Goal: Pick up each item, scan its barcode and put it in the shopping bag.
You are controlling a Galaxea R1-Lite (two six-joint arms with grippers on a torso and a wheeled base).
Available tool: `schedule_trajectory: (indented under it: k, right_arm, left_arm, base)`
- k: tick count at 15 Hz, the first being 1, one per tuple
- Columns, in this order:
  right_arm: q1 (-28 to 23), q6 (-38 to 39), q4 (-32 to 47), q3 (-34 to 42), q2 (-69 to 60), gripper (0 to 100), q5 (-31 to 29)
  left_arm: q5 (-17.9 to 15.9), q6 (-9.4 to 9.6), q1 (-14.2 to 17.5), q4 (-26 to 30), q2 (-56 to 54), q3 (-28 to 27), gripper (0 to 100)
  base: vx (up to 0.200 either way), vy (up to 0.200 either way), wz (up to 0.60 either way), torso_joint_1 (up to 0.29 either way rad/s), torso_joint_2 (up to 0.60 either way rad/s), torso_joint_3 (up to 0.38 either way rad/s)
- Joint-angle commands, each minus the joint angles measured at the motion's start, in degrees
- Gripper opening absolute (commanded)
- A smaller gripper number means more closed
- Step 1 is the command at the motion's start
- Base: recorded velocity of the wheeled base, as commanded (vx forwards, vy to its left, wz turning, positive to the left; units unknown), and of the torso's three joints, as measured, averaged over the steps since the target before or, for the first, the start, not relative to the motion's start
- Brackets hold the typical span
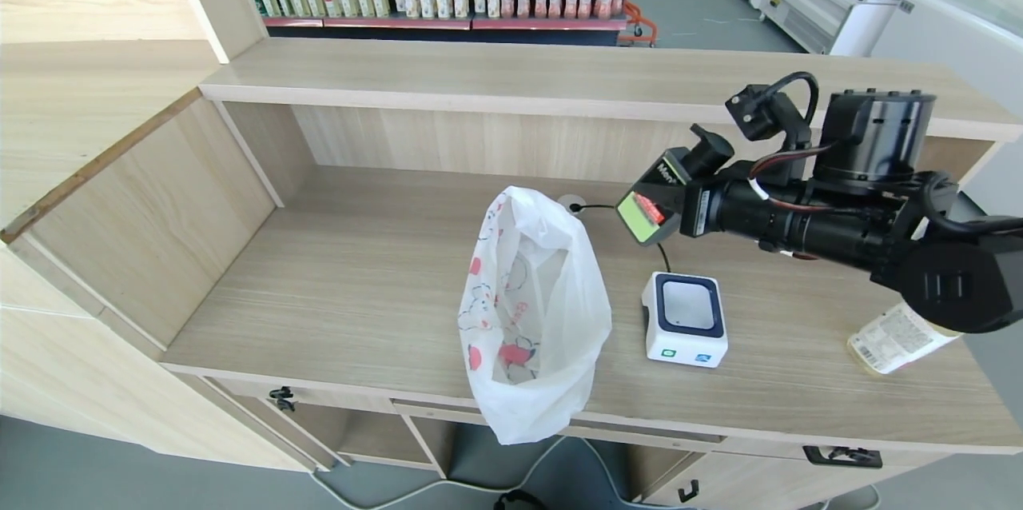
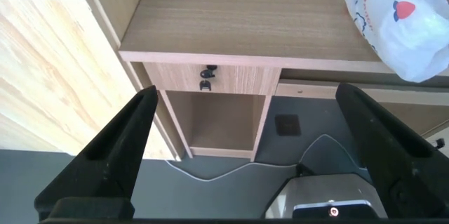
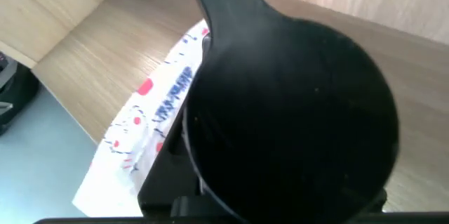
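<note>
My right gripper (image 1: 670, 197) is shut on a small pack (image 1: 644, 216) with a green face and black sides. It holds the pack in the air over the counter, right of the bag's mouth and behind the scanner. The white scanner (image 1: 686, 318) sits flat on the counter with its window facing up. The white printed shopping bag (image 1: 531, 310) stands open at the counter's front edge, also seen as bag (image 2: 396, 20) and bag (image 3: 151, 122). A dark round shape (image 3: 295, 112) blocks most of the right wrist view. My left gripper (image 2: 247, 94) hangs open and empty in front of the counter.
A bottle (image 1: 895, 338) with a white label stands on the counter's right end, partly under my right arm. The scanner's cable (image 1: 595, 207) runs to a hole at the back. A raised ledge (image 1: 559, 78) borders the counter behind, a side panel (image 1: 144, 230) to the left.
</note>
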Motion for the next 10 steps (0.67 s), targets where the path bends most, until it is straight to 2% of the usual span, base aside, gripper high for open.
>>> schedule_trajectory:
  k: [1,3,7,10]
  right_arm:
    - [1.38,-1.68,-0.18,0.0,-2.82,0,0.32]
    - [2.7,-2.29,-0.18,-0.09,-2.12,0,0.06]
    - [2.52,-7.39,-1.67,2.63,2.45,0,0.15]
    - [2.44,-10.64,-11.08,7.82,6.06,0,0.06]
  left_arm:
    - [0.0,-0.04,0.02,0.0,-0.02,0.0,100]
    - [0.0,0.04,0.02,0.0,-0.02,0.0,100]
    - [0.0,-0.13,0.02,0.0,-0.02,0.0,100]
    - [0.0,-0.13,0.02,0.0,-0.02,0.0,100]
  base:
    - [0.0,0.2,0.0,-0.007,-0.01,0.002]
    - [0.0,0.2,0.0,-0.005,0.0,0.005]
    - [0.0,0.0,0.0,0.0,0.0,0.0]
    - [0.0,0.0,0.0,0.0,0.0,0.0]
